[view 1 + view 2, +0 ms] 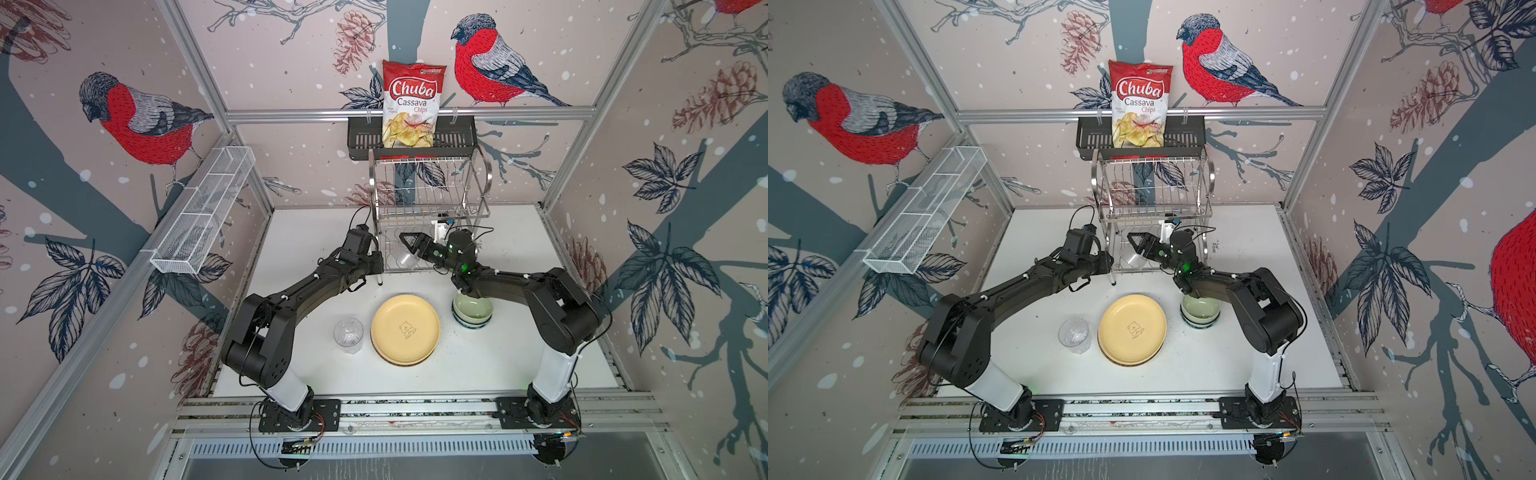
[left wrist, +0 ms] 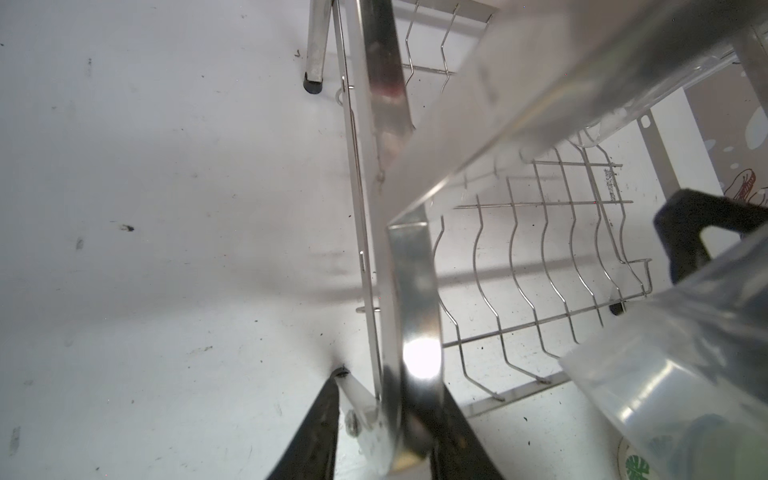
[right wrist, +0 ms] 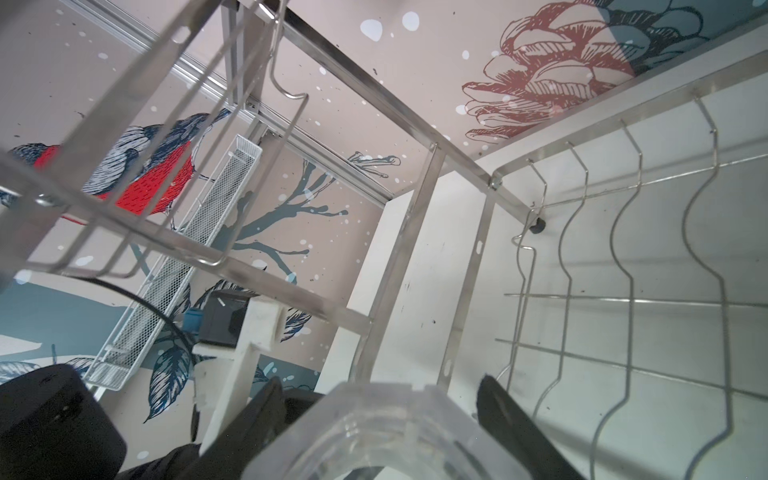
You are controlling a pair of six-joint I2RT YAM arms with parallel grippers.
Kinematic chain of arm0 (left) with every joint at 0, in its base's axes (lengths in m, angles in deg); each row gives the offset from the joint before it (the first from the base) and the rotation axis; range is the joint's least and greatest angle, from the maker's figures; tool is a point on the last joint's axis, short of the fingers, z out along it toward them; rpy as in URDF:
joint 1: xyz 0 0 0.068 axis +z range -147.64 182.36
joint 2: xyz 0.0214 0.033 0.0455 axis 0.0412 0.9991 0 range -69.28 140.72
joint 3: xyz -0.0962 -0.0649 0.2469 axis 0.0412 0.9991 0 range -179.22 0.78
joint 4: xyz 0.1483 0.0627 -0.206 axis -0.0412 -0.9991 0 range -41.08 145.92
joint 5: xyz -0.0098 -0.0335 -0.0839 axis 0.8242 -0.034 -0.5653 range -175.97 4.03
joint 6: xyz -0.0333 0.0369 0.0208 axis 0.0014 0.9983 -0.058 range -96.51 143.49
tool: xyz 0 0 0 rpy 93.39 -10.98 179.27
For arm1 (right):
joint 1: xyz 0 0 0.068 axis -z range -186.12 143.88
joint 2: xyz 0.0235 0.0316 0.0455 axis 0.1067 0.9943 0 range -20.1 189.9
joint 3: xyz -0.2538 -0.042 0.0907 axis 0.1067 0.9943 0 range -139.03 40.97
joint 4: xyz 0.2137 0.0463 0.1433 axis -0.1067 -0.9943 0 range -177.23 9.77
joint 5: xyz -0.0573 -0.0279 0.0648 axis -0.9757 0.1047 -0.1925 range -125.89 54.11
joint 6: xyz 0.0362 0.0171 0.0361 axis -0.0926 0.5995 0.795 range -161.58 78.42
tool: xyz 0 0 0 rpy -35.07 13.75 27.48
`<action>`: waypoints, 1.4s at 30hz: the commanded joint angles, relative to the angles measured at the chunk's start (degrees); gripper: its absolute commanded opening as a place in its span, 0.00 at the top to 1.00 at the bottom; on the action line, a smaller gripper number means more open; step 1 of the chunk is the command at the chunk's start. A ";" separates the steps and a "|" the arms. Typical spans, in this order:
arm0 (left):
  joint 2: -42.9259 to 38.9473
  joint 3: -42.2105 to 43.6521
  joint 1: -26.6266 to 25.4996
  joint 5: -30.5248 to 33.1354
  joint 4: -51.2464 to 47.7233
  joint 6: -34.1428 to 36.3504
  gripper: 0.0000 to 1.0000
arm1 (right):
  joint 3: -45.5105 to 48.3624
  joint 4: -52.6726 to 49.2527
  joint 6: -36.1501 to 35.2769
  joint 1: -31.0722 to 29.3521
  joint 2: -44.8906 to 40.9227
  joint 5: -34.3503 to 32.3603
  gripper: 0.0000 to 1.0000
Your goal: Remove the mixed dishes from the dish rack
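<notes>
the rack (image 1: 432, 214) looks nearly bare on both tiers. a stack of plates (image 1: 405, 328), yellow on top, a stack of bowls (image 1: 473, 309) and a glass (image 1: 348, 334) stand on the near counter (image 1: 478, 365). the right fingers (image 3: 511, 415) pinch a second glass (image 1: 406, 261), tilted in the lower tier, seemingly the last piece. the left fingers (image 2: 318, 424) straddle the rack's near left post (image 2: 411, 291); gripping or slack, i cannot tell.

Lab cell: aluminium frame (image 1: 409, 114), bird wallpaper (image 1: 490, 62)
</notes>
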 commanded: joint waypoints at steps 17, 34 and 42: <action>-17.97 8.02 0.01 2.61 -1.22 -2.16 0.35 | 13.82 -0.23 2.34 -4.95 -19.99 -5.68 0.81; -39.73 17.69 -14.55 4.98 -2.66 -7.30 0.11 | 29.41 -12.52 6.96 -12.56 -44.67 -24.02 0.81; -38.12 15.58 -28.20 12.09 -2.37 -7.05 0.07 | 33.97 -16.84 9.87 -16.34 -51.93 -31.83 0.80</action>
